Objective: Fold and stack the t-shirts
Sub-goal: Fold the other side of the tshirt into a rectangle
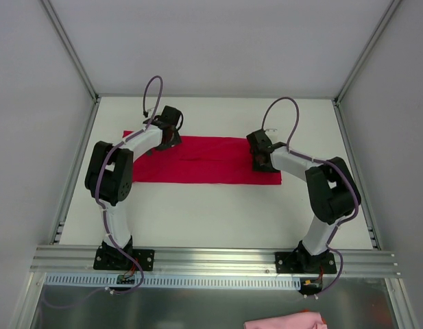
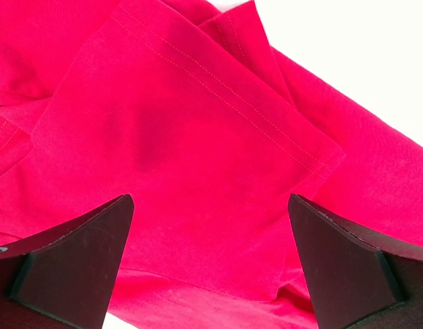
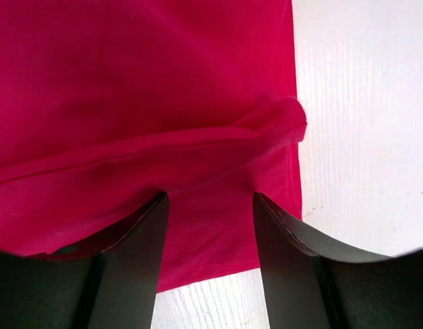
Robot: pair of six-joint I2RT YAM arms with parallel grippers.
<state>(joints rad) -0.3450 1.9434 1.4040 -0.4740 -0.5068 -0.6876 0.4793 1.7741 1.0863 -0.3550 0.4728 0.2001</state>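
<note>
I count one t-shirt [image 1: 204, 161], a long band across the far half of the table [image 1: 211, 219], and two claws. My left claw [image 2: 210, 205] gapes wide over its left end. My right claw [image 3: 210, 199], half apart, straddles a raised fold at its right edge.

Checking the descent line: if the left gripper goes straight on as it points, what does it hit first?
The left gripper, wide open, points at the t-shirt. Likely first contact is its folded flap with the stitched hem, lying on top. The wrist view doesn't show how far off it is.

Robotics lab cell, white table [image 1: 218, 212], aluminium rail [image 1: 211, 259], plain enclosure walls [image 1: 218, 41]
</note>
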